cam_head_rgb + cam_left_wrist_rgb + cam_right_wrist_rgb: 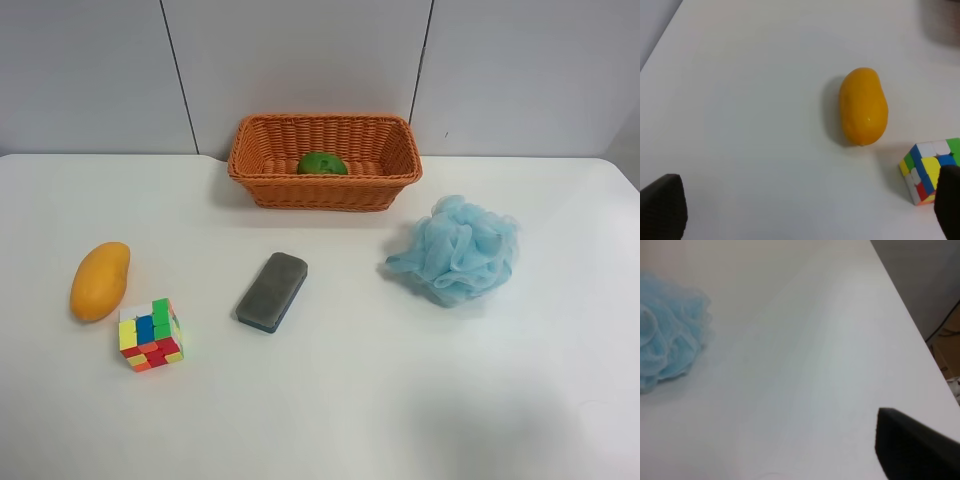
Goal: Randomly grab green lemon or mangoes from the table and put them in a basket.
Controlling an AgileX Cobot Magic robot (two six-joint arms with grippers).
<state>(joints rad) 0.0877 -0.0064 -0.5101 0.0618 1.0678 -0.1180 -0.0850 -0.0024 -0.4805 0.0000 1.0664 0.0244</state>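
The green lemon (322, 164) lies inside the orange-brown wicker basket (260, 175) at the back of the white table (400, 400). The orange-yellow mango (99, 281) lies on the table at the exterior high view's left, and shows in the left wrist view (863, 106). My left gripper (805, 205) is open and empty, short of the mango, with its dark fingertips (662, 207) wide apart. Only one dark finger (912, 447) of my right gripper shows, off to one side over bare table, holding nothing. No arm shows in the exterior high view.
A colourful puzzle cube (150, 334) stands just beside the mango and shows in the left wrist view (929, 170). A grey eraser block (272, 291) lies mid-table. A light-blue bath puff (457, 249) sits at the right, seen also in the right wrist view (667, 332).
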